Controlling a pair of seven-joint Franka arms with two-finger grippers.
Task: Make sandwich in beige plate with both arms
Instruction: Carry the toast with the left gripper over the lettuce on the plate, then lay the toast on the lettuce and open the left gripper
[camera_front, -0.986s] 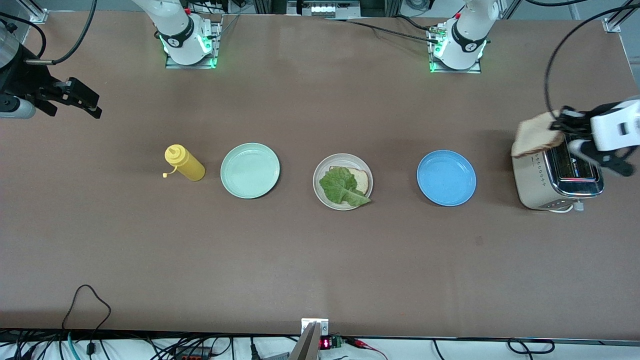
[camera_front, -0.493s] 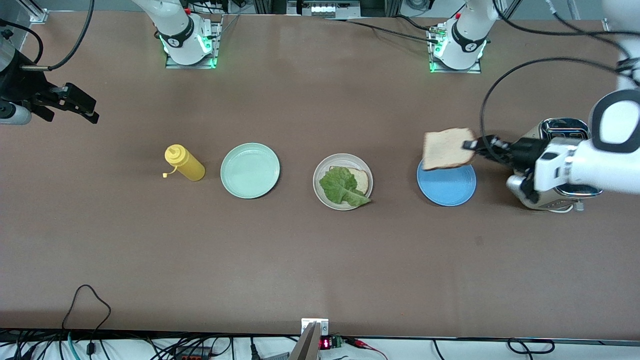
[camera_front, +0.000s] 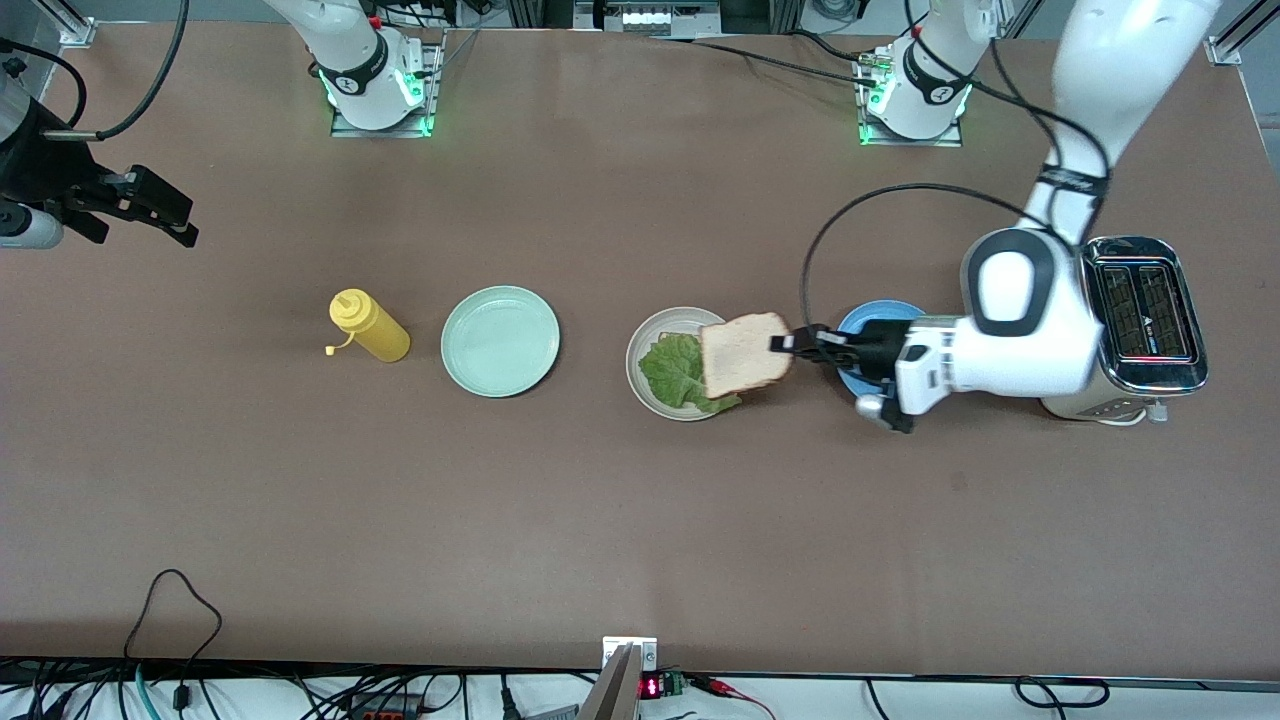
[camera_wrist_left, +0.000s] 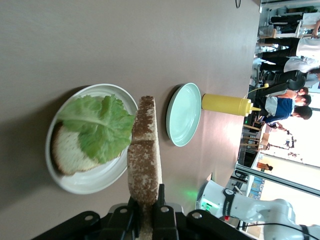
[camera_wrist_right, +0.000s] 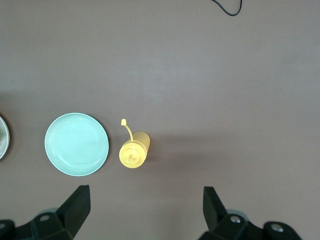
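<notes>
The beige plate (camera_front: 650, 335) sits mid-table and holds a bread slice (camera_wrist_left: 67, 150) with a crinkled green lettuce leaf (camera_front: 675, 370) on it. My left gripper (camera_front: 795, 347) is shut on a second bread slice (camera_front: 744, 353), held by one edge over the plate's side toward the left arm's end. In the left wrist view the held slice (camera_wrist_left: 145, 160) is between my fingers (camera_wrist_left: 165, 200) above the beige plate (camera_wrist_left: 90, 182) and lettuce (camera_wrist_left: 100, 125). My right gripper (camera_front: 150, 205) is open and empty in the air at the right arm's end; its fingertips (camera_wrist_right: 75, 202) show in the right wrist view.
A mint-green plate (camera_front: 500, 341) and a yellow squeeze bottle (camera_front: 368, 326) lie toward the right arm's end. A blue plate (camera_front: 868, 318), partly under the left hand, and a silver toaster (camera_front: 1140, 330) are toward the left arm's end.
My left gripper carried the bread slice from the toaster, over the blue plate, to the beige plate's edge. The right arm barely moved.
</notes>
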